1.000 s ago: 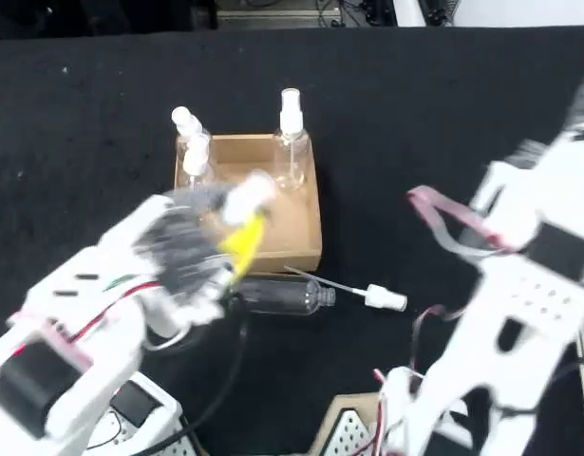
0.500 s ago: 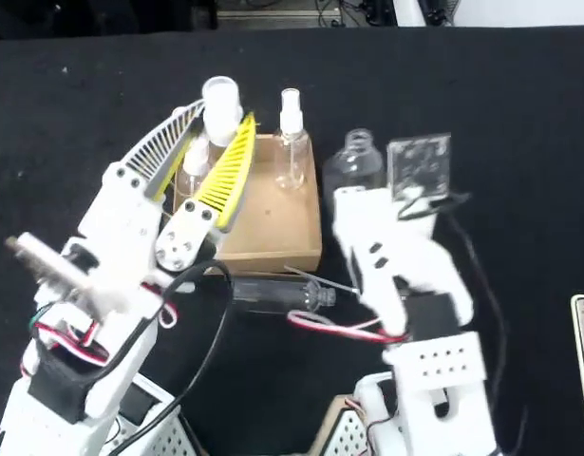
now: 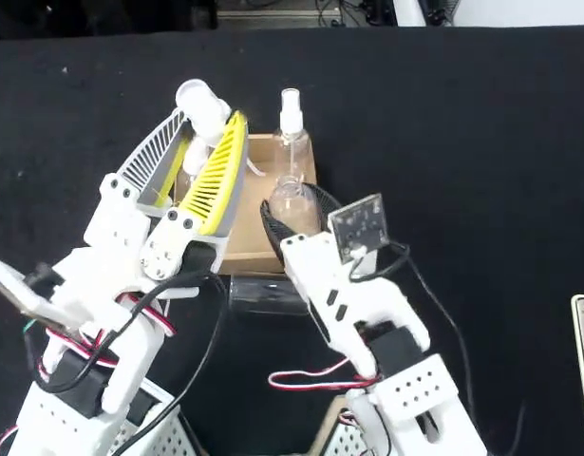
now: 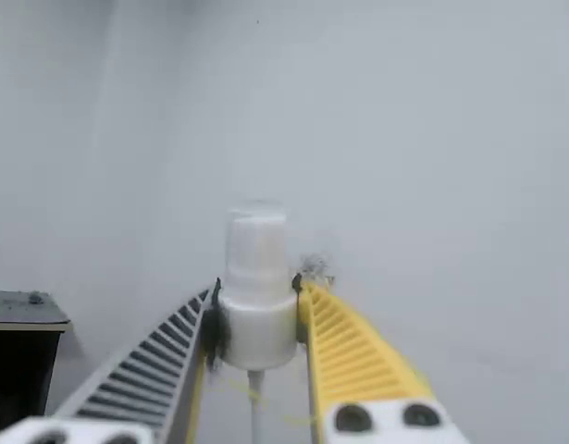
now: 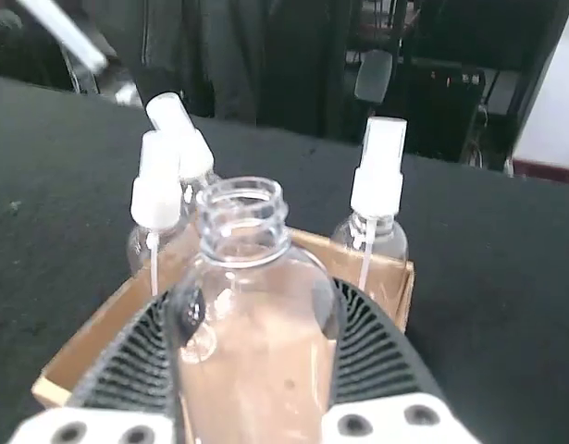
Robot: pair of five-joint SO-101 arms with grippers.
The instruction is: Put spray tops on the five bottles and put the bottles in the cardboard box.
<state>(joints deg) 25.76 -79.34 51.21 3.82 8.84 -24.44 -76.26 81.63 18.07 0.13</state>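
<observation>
High view: The left claw (image 3: 209, 116), with 1 grey and 1 yellow finger, is closed to a narrow gap and pinches a white spray top (image 3: 201, 98) at its tips, held above the back left corner of the cardboard box (image 3: 249, 255). The right claw (image 3: 293, 211), with black fingers, wraps an upright open bottle (image 3: 292, 198) over the front right part of the box. 1 capped bottle (image 3: 292, 133) stands in the back right corner. A clear lying bottle (image 3: 265, 294) rests on the black surface (image 3: 462, 123) just in front of the box, between the 2 arms. The surface stretches wide and bare behind the box and to its right.

Left wrist view: The left claw (image 4: 256, 298) presses both fingertips against the wide base of the spray top (image 4: 256, 277), nozzle up, its thin tube hanging down between the fingers.

Right wrist view: The right claw (image 5: 256, 310) hugs the open bottle (image 5: 252, 314), clear, with a bare threaded neck. Beyond it the cardboard box (image 5: 400, 277) holds 3 capped bottles: 2 (image 5: 159, 199) close together in 1 corner, 1 leaning, and the third (image 5: 377, 185) in the other far corner. Whether the held bottle touches the box floor cannot be told.
</observation>
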